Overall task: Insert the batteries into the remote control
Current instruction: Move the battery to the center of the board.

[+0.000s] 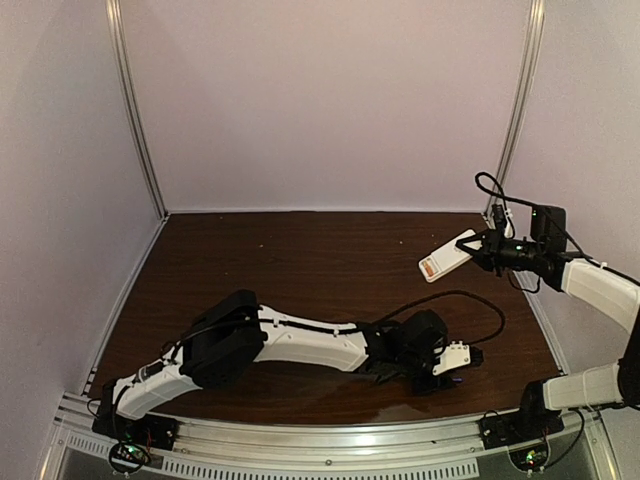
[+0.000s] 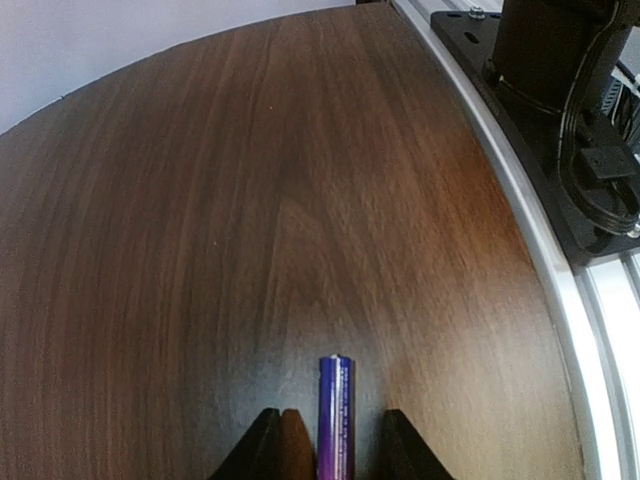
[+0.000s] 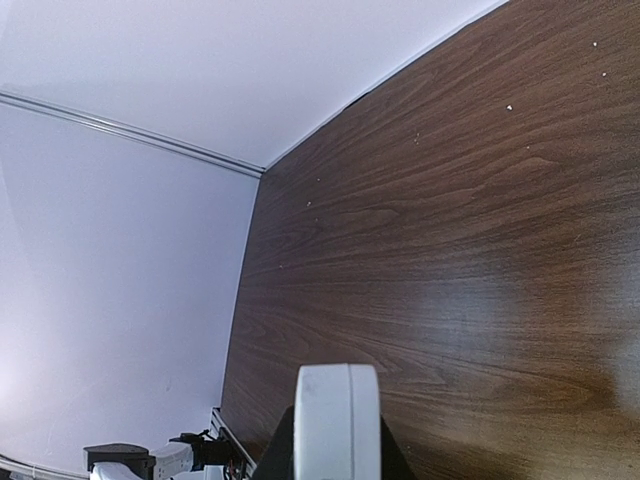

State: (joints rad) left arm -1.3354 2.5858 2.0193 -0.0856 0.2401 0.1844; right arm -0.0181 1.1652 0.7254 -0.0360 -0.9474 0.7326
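The purple battery [image 2: 336, 385] lies on the dark wood table between the fingers of my left gripper [image 2: 333, 414]. The left pad is against it and a narrow gap shows on the right side, so the jaws stand open around it. In the top view my left gripper [image 1: 462, 357] is low over the table at the front right. My right gripper [image 1: 478, 248] is shut on the white remote control [image 1: 447, 256] and holds it in the air at the right. An orange patch [image 1: 430, 268] shows at the remote's free end. The right wrist view shows the remote control [image 3: 337, 400] end-on between the fingers.
The right arm's black base [image 2: 560, 80] and the metal rail [image 2: 520, 230] lie just right of the left gripper. A black cable [image 1: 480, 305] loops above the left wrist. White walls close the table at the back and sides.
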